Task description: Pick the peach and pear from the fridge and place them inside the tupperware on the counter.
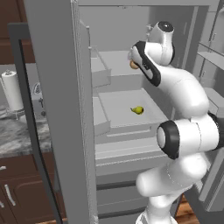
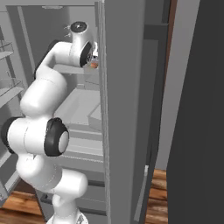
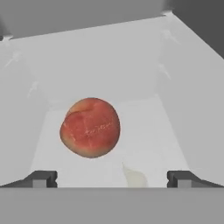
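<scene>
Claw (image 3: 112,178) hangs released inside the tall light-grey fridge (image 1: 57,109), its two small dark fingertips (image 3: 41,178) spread wide apart with nothing between them. In the hand view the round reddish-orange peach (image 3: 90,127) sits on the pale grey shelf just ahead of the fingertips, a little toward the left one, apart from both. From the left base view the white arm climbs out of the lower right, bends back at a dark-ringed elbow, then reaches up and forward so the wrist sits at the upper shelf; a sliver of the peach (image 1: 133,64) peeks out just beside the wrist. The right base view has the same folded pose, with a spot of the peach (image 2: 93,65) next to the hand, near the door edge. One shelf lower, the small yellow-green pear (image 1: 138,110) lies alone on the flat grey shelf, well apart from the hand. To the left, past the open door, a strip of grey-and-white marbled tabletop (image 1: 17,131) carries a white paper-towel roll (image 1: 12,90). I can read no writing or labels anywhere.
</scene>
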### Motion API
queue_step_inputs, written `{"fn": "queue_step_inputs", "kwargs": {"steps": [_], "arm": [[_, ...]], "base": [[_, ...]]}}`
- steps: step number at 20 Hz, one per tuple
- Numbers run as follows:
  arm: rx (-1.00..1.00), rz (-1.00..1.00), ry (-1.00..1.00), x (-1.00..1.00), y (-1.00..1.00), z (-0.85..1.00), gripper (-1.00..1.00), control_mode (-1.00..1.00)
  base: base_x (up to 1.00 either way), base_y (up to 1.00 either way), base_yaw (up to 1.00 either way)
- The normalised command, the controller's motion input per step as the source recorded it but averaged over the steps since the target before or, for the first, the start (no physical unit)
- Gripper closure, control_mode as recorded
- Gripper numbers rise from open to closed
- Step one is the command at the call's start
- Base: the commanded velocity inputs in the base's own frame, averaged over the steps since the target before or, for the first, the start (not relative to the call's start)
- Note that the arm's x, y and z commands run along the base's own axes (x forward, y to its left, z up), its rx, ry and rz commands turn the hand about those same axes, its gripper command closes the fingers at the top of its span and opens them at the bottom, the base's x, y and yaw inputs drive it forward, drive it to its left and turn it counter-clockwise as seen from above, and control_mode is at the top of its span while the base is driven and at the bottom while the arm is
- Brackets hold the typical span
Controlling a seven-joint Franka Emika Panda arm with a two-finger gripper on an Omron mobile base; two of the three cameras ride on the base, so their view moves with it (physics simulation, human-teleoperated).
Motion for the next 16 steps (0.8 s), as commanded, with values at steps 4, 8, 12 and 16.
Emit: {"fn": "queue_step_inputs", "kwargs": {"steps": [4,8,12,16], "arm": [[0.0,0.0,0.02,0.52,0.1,-0.14,-1.0,-1.0],[0.0,0.0,0.02,0.48,0.12,-0.18,-1.0,-1.0],[0.0,0.0,0.01,0.49,0.05,-0.21,-1.0,-1.0],[0.0,0.0,0.02,0.34,0.0,-0.19,-1.0,-1.0]], "base": [[0.0,0.0,0.0],[0.0,0.0,0.0],[0.0,0.0,0.0],[0.0,0.0,0.0]]}}
